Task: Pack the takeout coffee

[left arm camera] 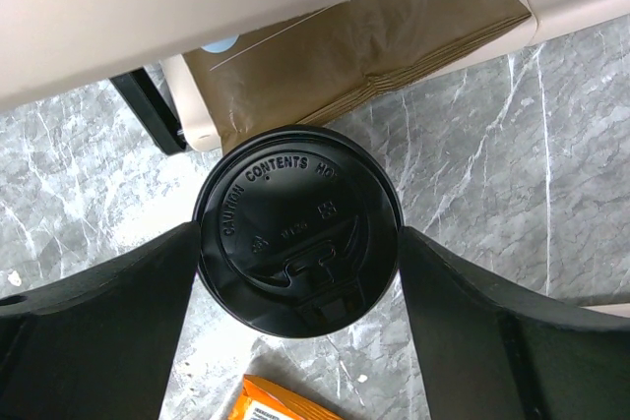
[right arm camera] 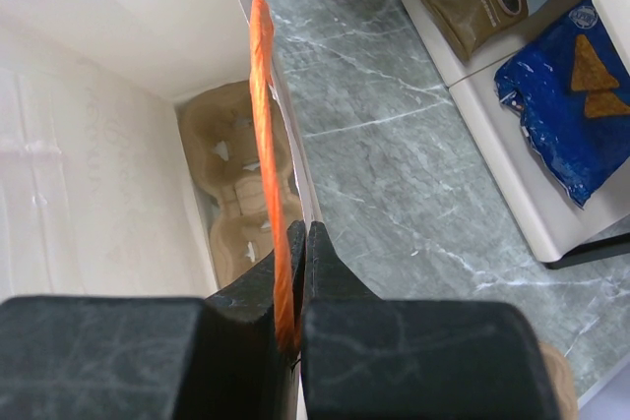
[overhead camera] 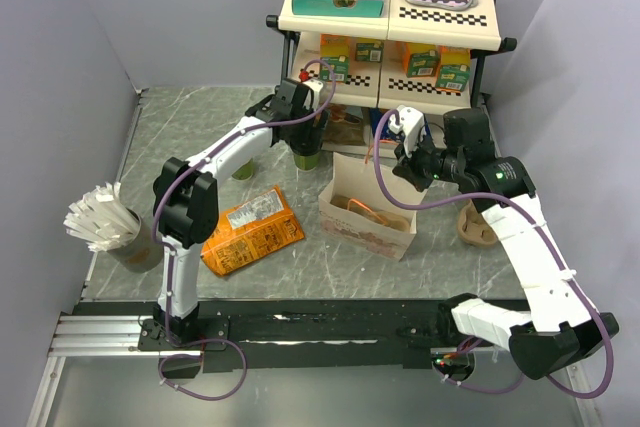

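A paper bag (overhead camera: 365,217) stands open on a marble table (overhead camera: 200,117). The right gripper (right arm camera: 295,272) is above the bag's right side. Its jaws are pressed together on the bag's thin orange handle (right arm camera: 264,125). A brown cardboard carrier (right arm camera: 231,194) lies in the bottom of the bag.

The coffee (left arm camera: 298,233), a dark green cup with a black lid, is just beyond the bag's far left corner, between the bag and a shelf (overhead camera: 440,17). It is not touching the bag. The left gripper (overhead camera: 305,137) comes at it from above. The gripper is open wide, and its fingers (left arm camera: 108,331) are on opposite sides of the lid, not yet gripping it. The cup still rests on the table.

An orange snack packet (overhead camera: 250,232) lies flat to the left of the bag.
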